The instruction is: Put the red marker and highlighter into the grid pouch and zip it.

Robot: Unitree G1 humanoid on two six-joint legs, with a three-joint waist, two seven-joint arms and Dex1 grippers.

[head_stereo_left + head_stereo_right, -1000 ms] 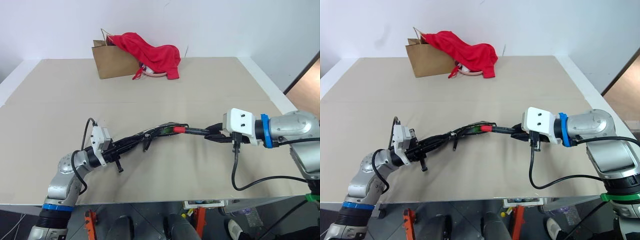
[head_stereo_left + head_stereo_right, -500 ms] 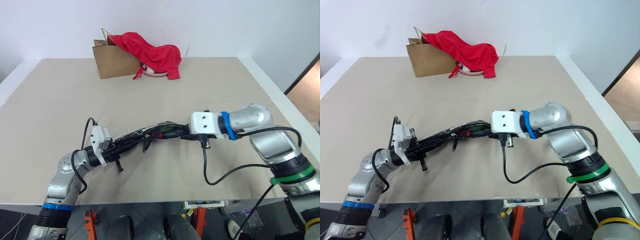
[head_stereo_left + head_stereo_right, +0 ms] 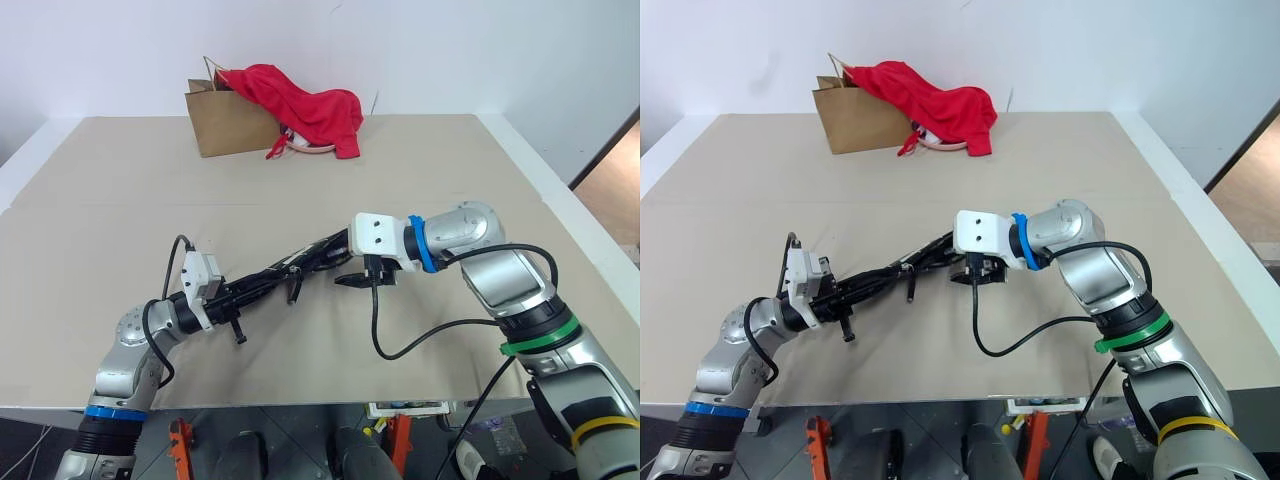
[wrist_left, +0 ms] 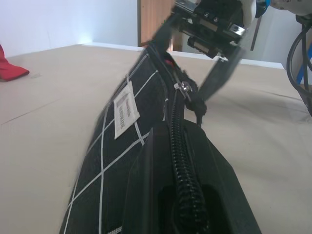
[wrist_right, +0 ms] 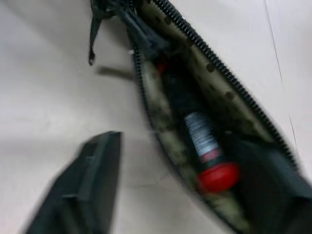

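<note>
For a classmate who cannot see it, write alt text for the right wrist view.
A red marker with a dark barrel lies inside the open grid pouch, its red end nearest the camera. One black finger of the right hand rises beside the pouch, above the beige table.

Grid pouch [image 4: 122, 146] — matt woven cloth

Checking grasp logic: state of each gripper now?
Left gripper: shut on the flat black white-grid fabric pouch.
Right gripper: open, holding nothing, at the pouch's open mouth.
</note>
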